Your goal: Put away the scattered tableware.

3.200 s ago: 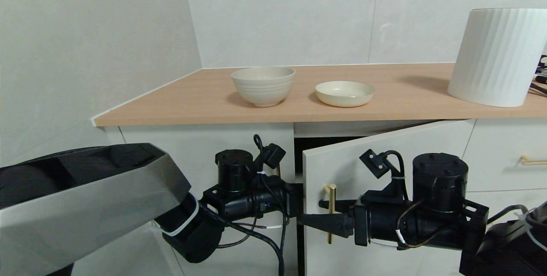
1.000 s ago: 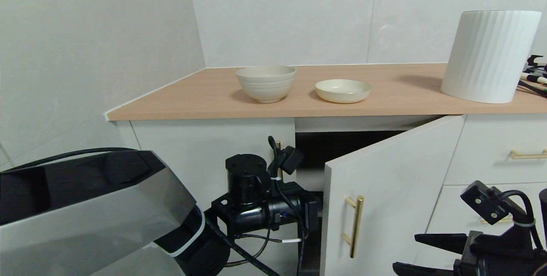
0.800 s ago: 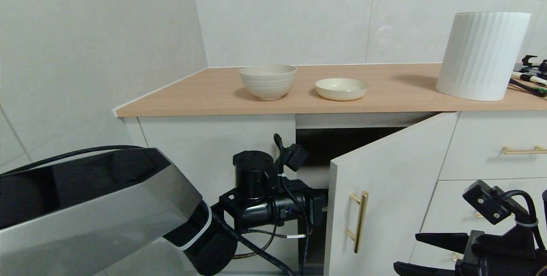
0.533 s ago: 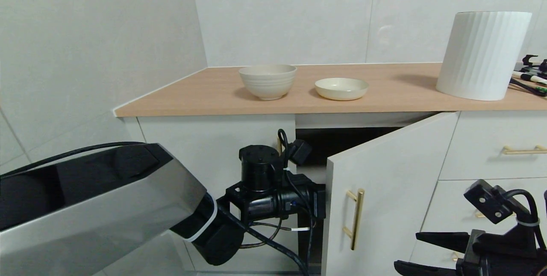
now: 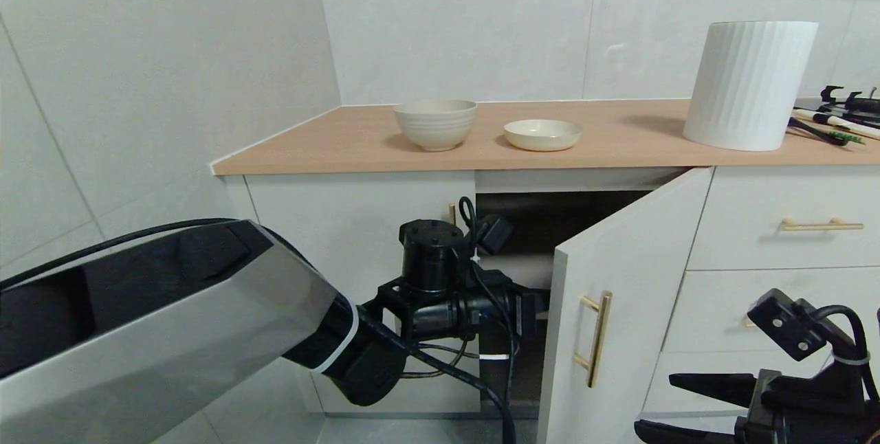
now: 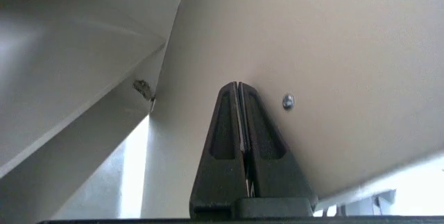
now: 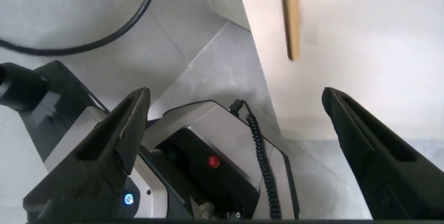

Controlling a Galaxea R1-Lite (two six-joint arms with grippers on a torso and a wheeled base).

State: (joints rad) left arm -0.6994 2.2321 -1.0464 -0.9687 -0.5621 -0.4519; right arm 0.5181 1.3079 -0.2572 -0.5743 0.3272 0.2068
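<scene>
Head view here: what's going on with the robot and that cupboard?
The robot is at the white lower cabinet door, which stands partly open. Its left gripper, shut, sits just behind the door, by its inner face. The right gripper hangs open, apart from the brass handle. The ribbed beige bowl and the shallow cream dish sit untouched on the wooden counter, not yet put away.

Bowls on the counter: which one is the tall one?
The ribbed bowl on the left. It stands deep and high, while the cream dish to its right is low and shallow.
</scene>
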